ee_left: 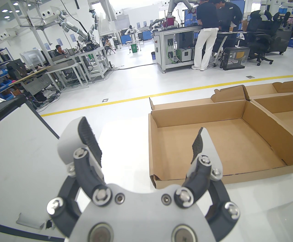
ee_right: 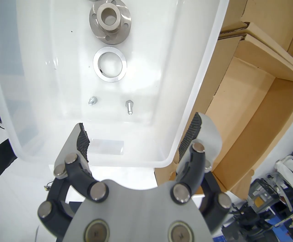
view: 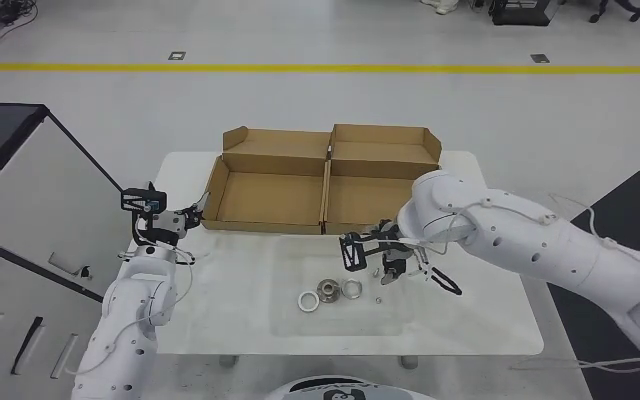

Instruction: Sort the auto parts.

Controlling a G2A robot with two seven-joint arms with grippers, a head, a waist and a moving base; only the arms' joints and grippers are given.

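Observation:
A clear plastic bin (view: pixel 390 320) in the middle of the table holds a white ring (view: pixel 308 299), a steel flange (view: pixel 328 292), a metal ring (view: pixel 352 289) and two small bolts (view: pixel 378 295). The right wrist view shows the flange (ee_right: pixel 110 21), the ring (ee_right: pixel 109 64) and the bolts (ee_right: pixel 92 100) on the bin floor. My right gripper (ee_right: pixel 137 133) hangs open over the bin's far right corner (view: pixel 390 265), holding nothing. My left gripper (ee_left: pixel 144 142) is open and empty beside the left cardboard box (ee_left: pixel 206 142), at the table's left side (view: pixel 190 215).
Two open cardboard boxes (view: pixel 268 195) (view: pixel 370 195) sit side by side at the back of the white table (view: pixel 480 320), just behind the bin. The right box (ee_right: pixel 247 110) lies close to the bin wall (ee_right: pixel 194 91).

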